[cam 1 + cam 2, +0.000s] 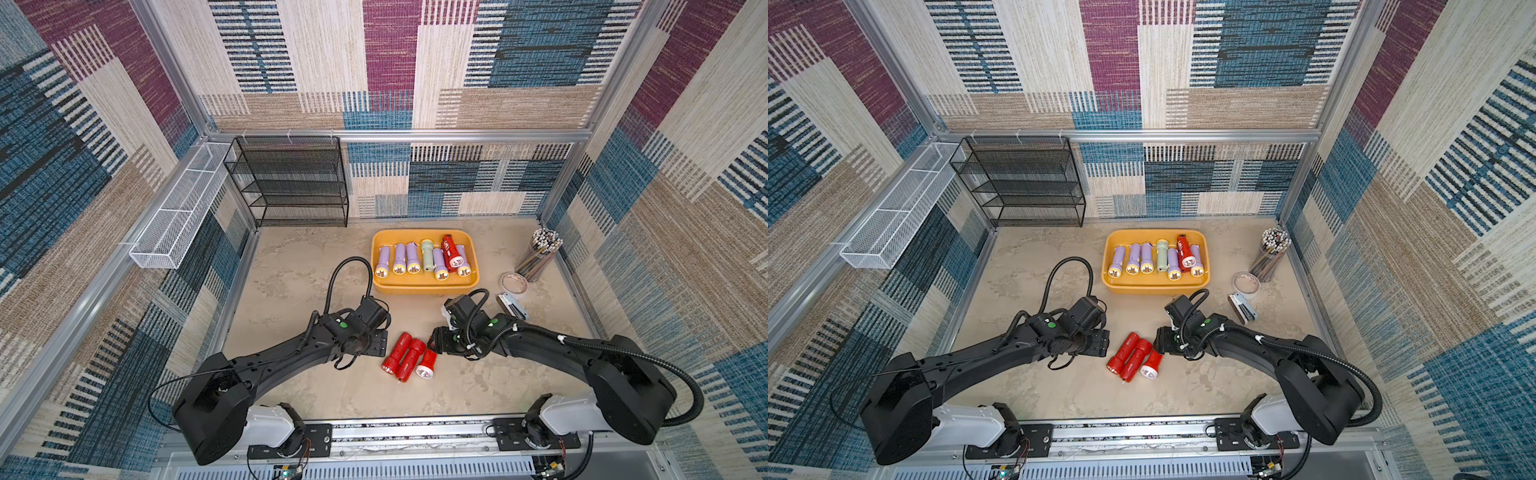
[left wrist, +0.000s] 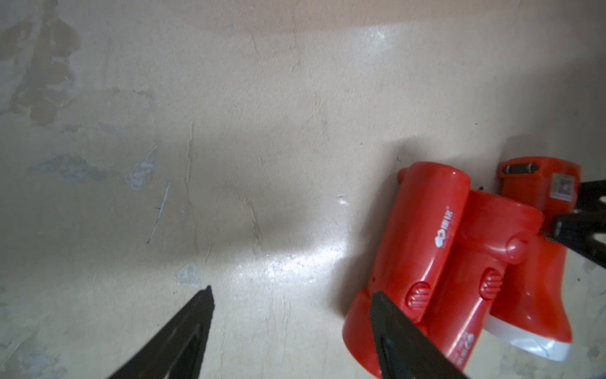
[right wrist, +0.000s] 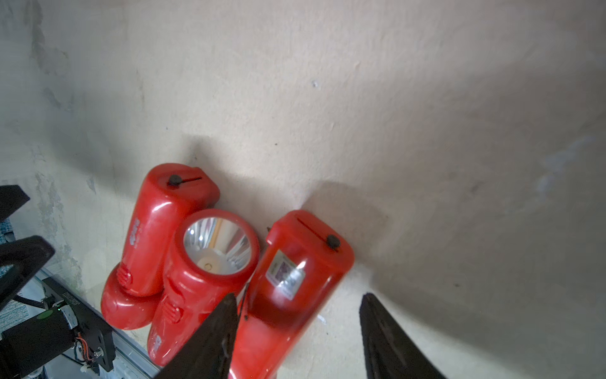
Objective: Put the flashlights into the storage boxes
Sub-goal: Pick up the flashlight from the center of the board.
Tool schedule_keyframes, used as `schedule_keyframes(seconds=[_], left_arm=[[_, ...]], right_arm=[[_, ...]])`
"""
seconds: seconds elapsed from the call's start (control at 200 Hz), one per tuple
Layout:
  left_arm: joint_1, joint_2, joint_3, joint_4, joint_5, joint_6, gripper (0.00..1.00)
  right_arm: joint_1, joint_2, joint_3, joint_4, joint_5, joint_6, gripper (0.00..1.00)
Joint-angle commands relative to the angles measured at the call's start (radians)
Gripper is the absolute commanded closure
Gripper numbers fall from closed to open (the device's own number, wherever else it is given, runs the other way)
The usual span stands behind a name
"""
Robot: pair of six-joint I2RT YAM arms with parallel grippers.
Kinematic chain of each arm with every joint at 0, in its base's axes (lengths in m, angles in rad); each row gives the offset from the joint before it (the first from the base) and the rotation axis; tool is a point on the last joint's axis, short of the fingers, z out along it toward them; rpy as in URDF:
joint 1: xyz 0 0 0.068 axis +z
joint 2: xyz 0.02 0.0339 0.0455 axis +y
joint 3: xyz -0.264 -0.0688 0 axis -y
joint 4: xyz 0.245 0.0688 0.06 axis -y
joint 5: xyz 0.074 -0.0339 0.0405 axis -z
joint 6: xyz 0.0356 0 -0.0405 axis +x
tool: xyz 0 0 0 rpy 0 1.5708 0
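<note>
Pick: rightmost red flashlight (image 3: 305, 259)
Your L gripper (image 2: 292, 295) hangs open, empty, beside three red flashlights (image 1: 409, 357) on the counter (image 1: 311, 270); R gripper (image 3: 300, 297) straddles that rightmost one, jaws open, not gripping. Centre on its body, squeeze w/o nudging neighbours, lift to the yellow tray (image 1: 424, 289).

Bright overhead light leaves glare on the table (image 2: 295, 262), soft shadows, and slightly blurry wrist views.
</note>
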Motion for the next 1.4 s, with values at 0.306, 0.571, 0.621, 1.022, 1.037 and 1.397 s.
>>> schedule_keyframes(seconds=[0.306, 0.571, 0.621, 1.022, 1.037, 1.397], left_arm=[[0.0, -0.02, -0.021, 0.026, -0.013, 0.034, 0.21], [0.001, -0.049, -0.037, 0.026, -0.012, 0.038, 0.21], [0.001, -0.051, -0.04, 0.026, -0.011, 0.04, 0.21], [0.002, -0.09, -0.06, 0.008, -0.022, 0.045, 0.21], [0.002, -0.093, -0.061, 0.007, -0.024, 0.045, 0.21], [0.001, -0.125, -0.062, -0.011, -0.043, 0.041, 0.21]], right_arm=[[0.013, 0.141, 0.131, -0.028, 0.058, -0.004, 0.52], [0.041, 0.237, 0.223, -0.092, 0.09, -0.02, 0.52], [0.054, 0.254, 0.244, -0.113, 0.106, -0.023, 0.51], [0.081, 0.275, 0.31, -0.187, 0.187, -0.018, 0.64], [0.081, 0.273, 0.314, -0.193, 0.192, -0.019, 0.64], [0.078, 0.239, 0.513, -0.356, 0.348, -0.114, 0.64]])
